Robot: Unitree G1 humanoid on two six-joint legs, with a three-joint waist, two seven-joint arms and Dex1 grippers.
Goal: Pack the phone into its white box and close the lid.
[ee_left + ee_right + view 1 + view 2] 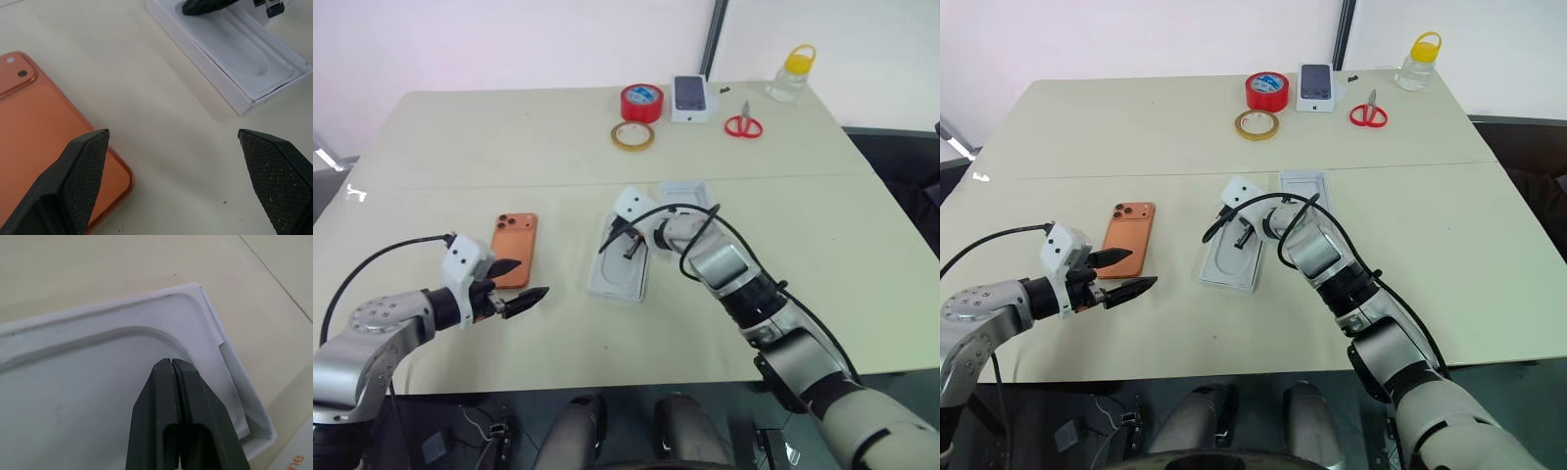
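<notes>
Lower left of the frame, we see the left gripper [521,284] with fingers spread wide, holding nothing, just beside the near end of the phone [514,250], which lies back up on the surface [822,255]. At centre, the right gripper [170,363] is pinched closed over the white box [619,269]. The lid [1304,186] lies just beyond it.

You see a cream table [509,147] against a pale wall [509,39], dark post [712,39] at one o'clock.
</notes>
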